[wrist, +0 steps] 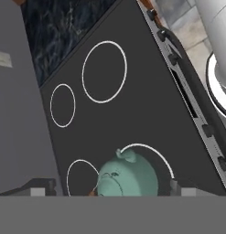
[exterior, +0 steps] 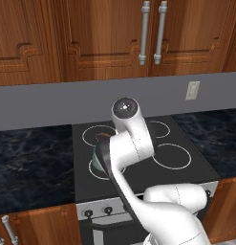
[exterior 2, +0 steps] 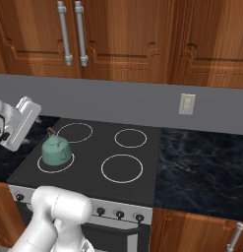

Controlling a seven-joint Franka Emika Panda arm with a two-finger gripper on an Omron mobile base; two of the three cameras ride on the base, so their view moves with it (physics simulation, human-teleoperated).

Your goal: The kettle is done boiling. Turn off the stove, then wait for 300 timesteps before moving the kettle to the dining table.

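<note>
Right base view puts the kettle point(exterior 2: 56, 151) at centre left of the frame, sitting upright on the front left ring of the stove point(exterior 2: 142, 162), its brown handle end turned toward the back left. The other three white rings on the black glass are bare, and a row of small dark knobs point(exterior 2: 119, 214) runs along the silver front panel at the bottom of the frame. Above and to the left of the kettle, at the left edge, hangs the white hand of the arm, well clear of the kettle's lid. A black marbled counter point(exterior 2: 201, 167) lies to the right of the cooktop, with a pale wall outlet point(exterior 2: 187, 104) on the grey backsplash above it and wooden cabinets point(exterior 2: 142, 34) along the top. Left base view has the arm's white links across the middle of the frame, covering most of the kettle, so that only a teal sliver point(exterior: 94, 155) shows at the left side of the forearm over the front left ring. Hand view looks down on the kettle point(wrist: 128, 177) at bottom centre, with the gripper point(wrist: 107, 188) spread to its full width, one dark fingertip point(wrist: 41, 186) at lower left and the other at lower right, the kettle lying between them in the frame and nothing gripped.
</note>
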